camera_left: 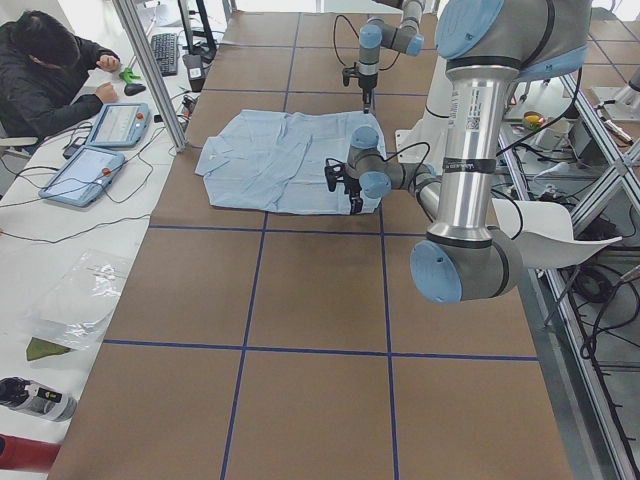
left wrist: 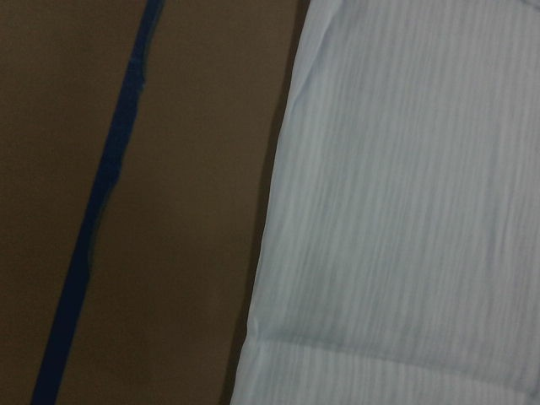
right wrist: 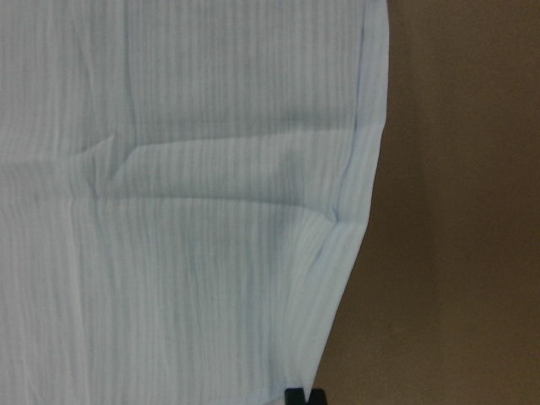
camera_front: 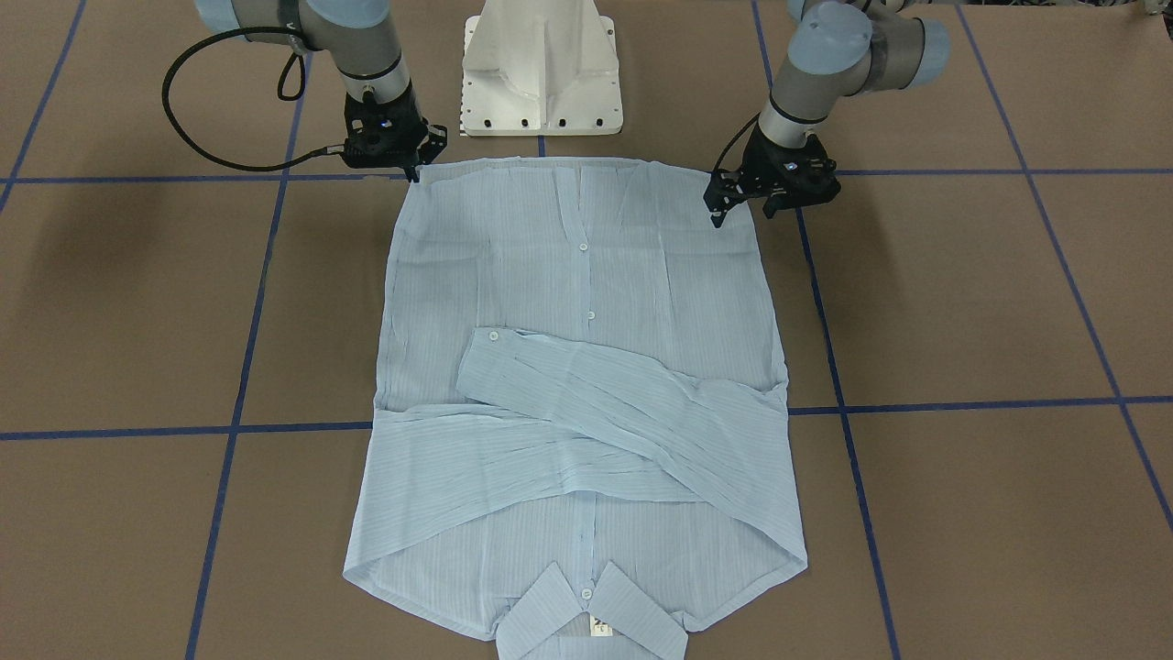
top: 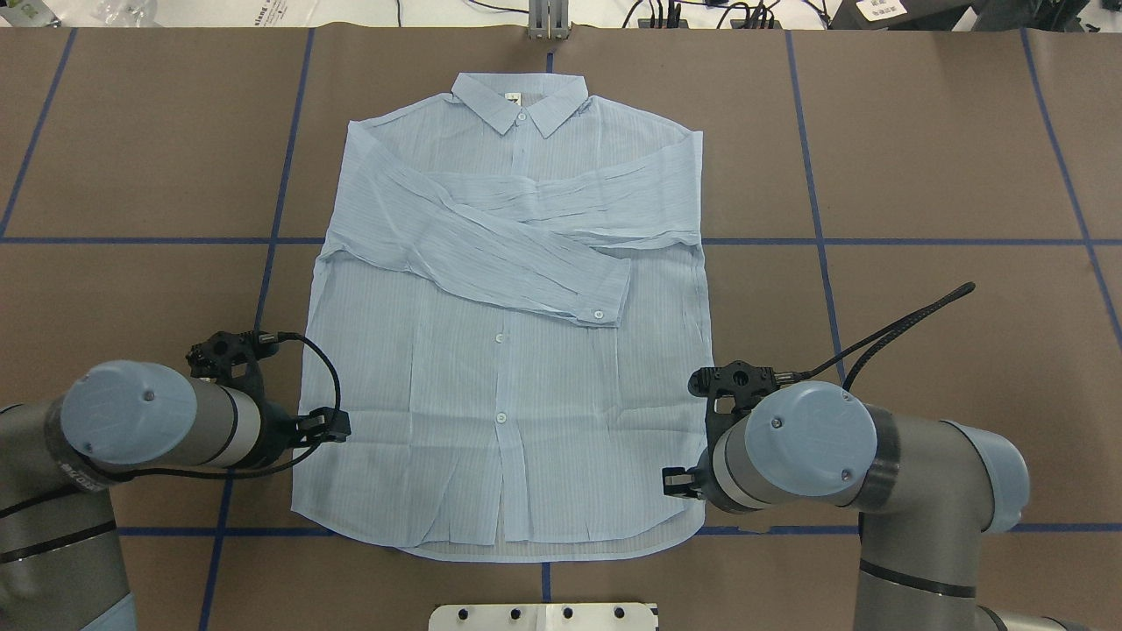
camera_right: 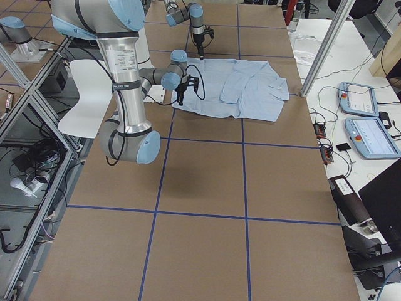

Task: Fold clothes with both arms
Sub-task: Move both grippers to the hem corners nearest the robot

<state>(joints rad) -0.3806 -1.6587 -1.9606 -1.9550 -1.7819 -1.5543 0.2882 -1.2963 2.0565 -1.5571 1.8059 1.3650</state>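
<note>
The left gripper [camera_front: 762,205] is open and the right gripper [camera_front: 411,169] is shut.

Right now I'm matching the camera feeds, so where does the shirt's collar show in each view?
Front-facing: collar bottom centre.
Overhead: top centre.
Exterior left: upper left, small.
Exterior right: upper right, small.
Left wrist: not in it.
Right wrist: not in it.
Landmark: white base, at the shirt's opposite end.
</note>
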